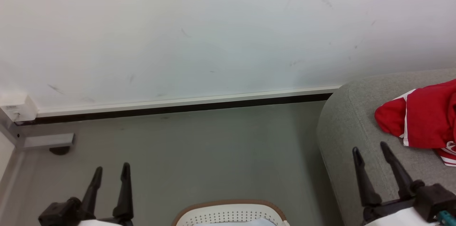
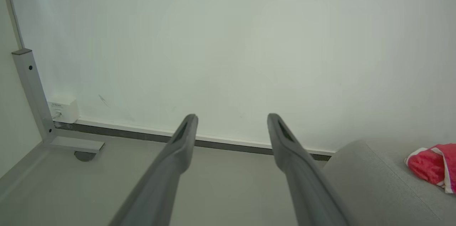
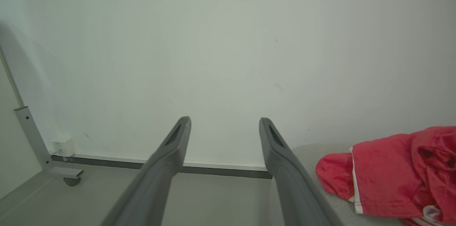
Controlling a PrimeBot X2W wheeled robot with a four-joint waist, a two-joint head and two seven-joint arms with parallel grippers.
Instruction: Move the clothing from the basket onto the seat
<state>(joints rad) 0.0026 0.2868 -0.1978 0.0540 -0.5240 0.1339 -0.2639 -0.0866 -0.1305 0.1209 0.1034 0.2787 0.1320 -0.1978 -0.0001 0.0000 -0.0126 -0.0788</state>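
Lying on the seat [image 1: 349, 129], clothing [image 1: 424, 119] is found just right of the open right claw [image 1: 370, 147]; left claw [image 1: 112, 167] likewise open.

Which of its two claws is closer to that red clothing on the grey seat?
The right. The right claw hangs over the seat, close beside the red clothing. The left claw is far to its left, over the floor beyond the basket.

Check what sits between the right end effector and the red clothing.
Nothing but bare grey seat fabric. In the head view the open right end effector shows left of the red clothing, with plain upholstery between them.
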